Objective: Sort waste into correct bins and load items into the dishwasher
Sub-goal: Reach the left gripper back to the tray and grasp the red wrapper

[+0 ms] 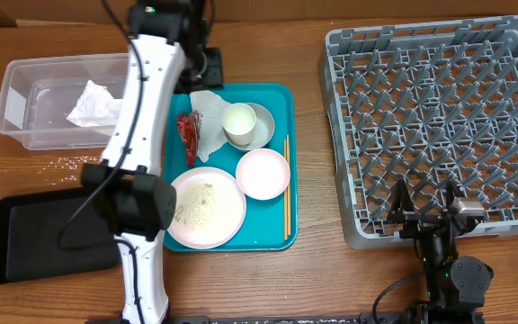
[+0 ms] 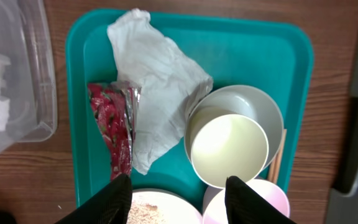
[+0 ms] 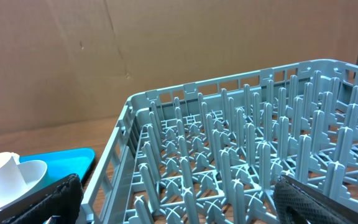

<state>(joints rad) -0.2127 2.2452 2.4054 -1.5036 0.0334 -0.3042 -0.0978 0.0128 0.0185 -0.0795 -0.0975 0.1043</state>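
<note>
Your left end effector [image 2: 179, 202] hangs over the teal tray [image 2: 260, 43], parted about halfway, nothing in its grasp. Just under it: the napkin, toward the tray's far end. Right of it, the white cup [image 2: 229, 146] stands inside the grey-green bowl [image 2: 263, 102]. Touching that bowl's left side, the napkin [image 2: 154, 74] lies spread on the tray, its edge over a red wrapper scrap [image 2: 110, 127]. The small white bowl [image 1: 263, 173] sits just beside the plate, and the chopsticks [image 1: 286, 189] lie along the tray's right rim. Left of the tray, the clear tub [image 1: 25, 81] holds a crumpled white paper [image 1: 93, 106]. Rice grains [image 1: 68, 162] are scattered on the bench [image 1: 268, 288] between the tub and the black tray [image 1: 34, 234]. Your right end effector [image 1: 424, 193] is spread wide and empty, poised at the near edge of the dish rack [image 1: 439, 108], well apart from the tray. No dishes in the rack.
</note>
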